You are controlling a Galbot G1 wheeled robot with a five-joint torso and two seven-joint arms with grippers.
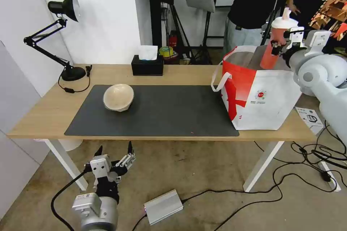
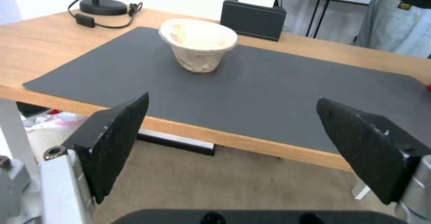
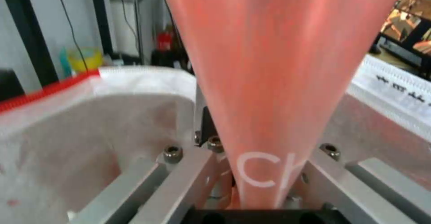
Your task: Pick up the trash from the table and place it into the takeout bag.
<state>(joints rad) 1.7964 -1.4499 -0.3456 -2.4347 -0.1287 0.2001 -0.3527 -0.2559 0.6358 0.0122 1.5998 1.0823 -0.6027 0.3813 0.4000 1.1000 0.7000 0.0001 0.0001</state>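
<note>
Currently, your right gripper (image 1: pixel 281 47): jaws pinching the red drink cup (image 1: pixel 274 43) over the takeout bag (image 1: pixel 258 95); tilted, it may catch the rim. Left gripper (image 1: pixel 115 155): jaws spread, above counter (image 1: pixel 43 113) height. Beige bowl (image 1: pixel 118 97) remains on the mat.

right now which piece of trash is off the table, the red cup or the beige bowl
The red drink cup: the right gripper holds it above the takeout bag. The beige bowl sits on the dark mat.
</note>
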